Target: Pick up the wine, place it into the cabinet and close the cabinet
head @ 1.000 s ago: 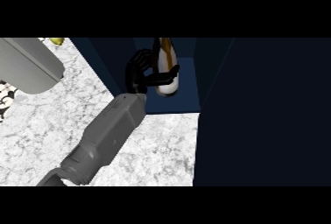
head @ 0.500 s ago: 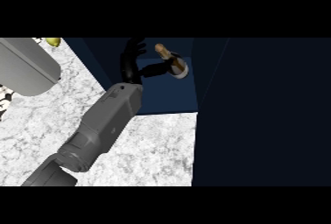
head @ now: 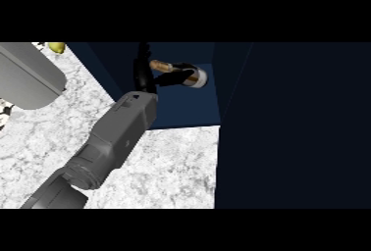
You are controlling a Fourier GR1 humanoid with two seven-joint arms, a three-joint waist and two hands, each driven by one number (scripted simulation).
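The left hand [head: 148, 73] reaches into the dark cabinet [head: 185, 105], its fingers [head: 174, 78] open beside the wine bottle [head: 181, 72]. No label text is readable. A grey forearm crosses the marble worktop [head: 167, 166].

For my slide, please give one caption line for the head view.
Left hand open beside the wine bottle inside the open dark cabinet.
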